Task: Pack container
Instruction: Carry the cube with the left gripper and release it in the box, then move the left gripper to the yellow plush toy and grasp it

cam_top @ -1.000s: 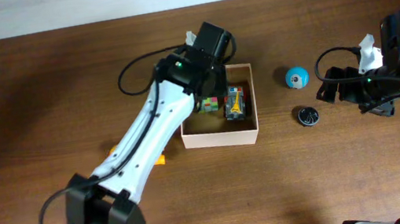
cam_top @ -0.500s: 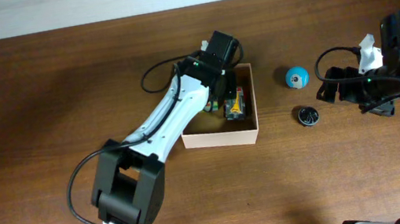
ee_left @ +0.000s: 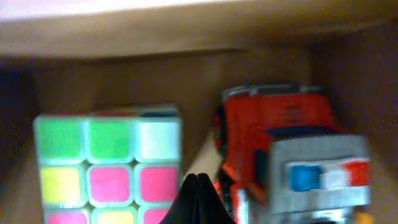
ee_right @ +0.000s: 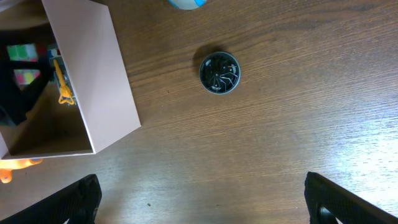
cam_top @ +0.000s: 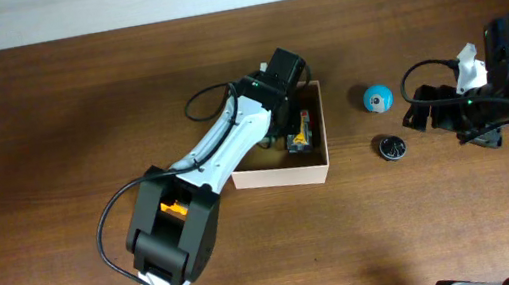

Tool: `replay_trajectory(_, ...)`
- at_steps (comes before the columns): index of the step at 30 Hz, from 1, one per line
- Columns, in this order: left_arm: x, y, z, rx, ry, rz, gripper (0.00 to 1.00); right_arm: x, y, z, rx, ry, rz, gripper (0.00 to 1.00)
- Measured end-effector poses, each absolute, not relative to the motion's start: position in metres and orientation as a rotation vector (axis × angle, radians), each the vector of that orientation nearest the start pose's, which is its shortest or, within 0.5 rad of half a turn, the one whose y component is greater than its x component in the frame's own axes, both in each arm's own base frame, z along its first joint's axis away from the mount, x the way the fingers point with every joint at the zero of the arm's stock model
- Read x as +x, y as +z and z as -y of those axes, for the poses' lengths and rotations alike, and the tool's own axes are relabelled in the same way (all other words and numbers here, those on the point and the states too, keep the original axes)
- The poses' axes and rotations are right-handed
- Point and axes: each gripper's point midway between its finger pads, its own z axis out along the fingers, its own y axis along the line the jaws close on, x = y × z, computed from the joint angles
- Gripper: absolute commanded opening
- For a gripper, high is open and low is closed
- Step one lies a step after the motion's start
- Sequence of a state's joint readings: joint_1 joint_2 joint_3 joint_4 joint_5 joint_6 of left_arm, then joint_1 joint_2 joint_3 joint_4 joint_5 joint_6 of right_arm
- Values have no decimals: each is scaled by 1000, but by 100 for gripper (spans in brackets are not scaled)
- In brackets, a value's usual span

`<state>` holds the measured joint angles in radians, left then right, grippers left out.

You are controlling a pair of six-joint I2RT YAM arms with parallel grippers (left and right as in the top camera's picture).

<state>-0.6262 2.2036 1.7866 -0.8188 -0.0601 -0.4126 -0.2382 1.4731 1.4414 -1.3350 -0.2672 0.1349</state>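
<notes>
The container [cam_top: 284, 171] is a square cardboard box, cream outside and tan inside, at the table's middle. It holds a colour cube [ee_left: 109, 165] and a red toy truck [ee_left: 286, 149], whose tail shows in the overhead view [cam_top: 301, 135]. My left gripper [ee_left: 196, 178] is shut and empty, low inside the box, its tips between the cube and the truck. In the overhead view the left wrist [cam_top: 277, 78] hides the cube. My right gripper [ee_right: 201, 186] is open and empty above bare table, right of the box [ee_right: 93, 81].
A blue ball [cam_top: 377, 97] and a black round disc [cam_top: 393, 147] lie on the table between the box and the right gripper [cam_top: 443, 119]. The disc also shows in the right wrist view [ee_right: 219, 73]. An orange object [ee_right: 15, 165] lies left of the box.
The left arm has swung and its gripper has gone further right and deeper into the box, covering the cube from above. The right arm has not moved.
</notes>
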Motion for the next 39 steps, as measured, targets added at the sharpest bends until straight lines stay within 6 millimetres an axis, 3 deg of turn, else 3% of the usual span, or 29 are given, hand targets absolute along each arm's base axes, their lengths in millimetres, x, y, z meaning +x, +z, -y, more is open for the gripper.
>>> replay_trajectory(7, 417, 49, 265, 208, 0, -2801, 2, 292, 194, 24, 501, 375, -2860, 99)
replay_trajectory(14, 427, 53, 280, 190, -101, -2758, 2, 290, 193, 24, 502, 376, -2867, 99)
replay_trajectory(19, 428, 53, 280, 187, -94, -2753, 4, 290, 193, 24, 501, 376, -2867, 99)
replay_trajectory(22, 428, 53, 274, 178, -55, -2752, 14, 290, 193, 24, 502, 377, -2867, 99)
replay_trajectory(24, 429, 53, 273, 171, -45, -2747, 36, 290, 193, 24, 502, 376, -2867, 99)
replay_trajectory(26, 430, 54, 272, 167, -44, -2746, 47, 290, 193, 24, 503, 377, -2867, 99)
replay_trajectory(29, 427, 57, 270, 174, -30, -2760, 52, 290, 193, 24, 502, 377, -2868, 99)
replay_trajectory(32, 427, 75, 268, 180, -13, -2772, 60, 290, 193, 24, 502, 376, -2869, 99)
replay_trajectory(35, 428, 106, 268, 198, -16, -2757, 69, 290, 193, 24, 503, 377, -2868, 99)
replay_trajectory(39, 421, 171, 262, 201, -60, -2698, 71, 290, 193, 24, 503, 377, -2869, 99)
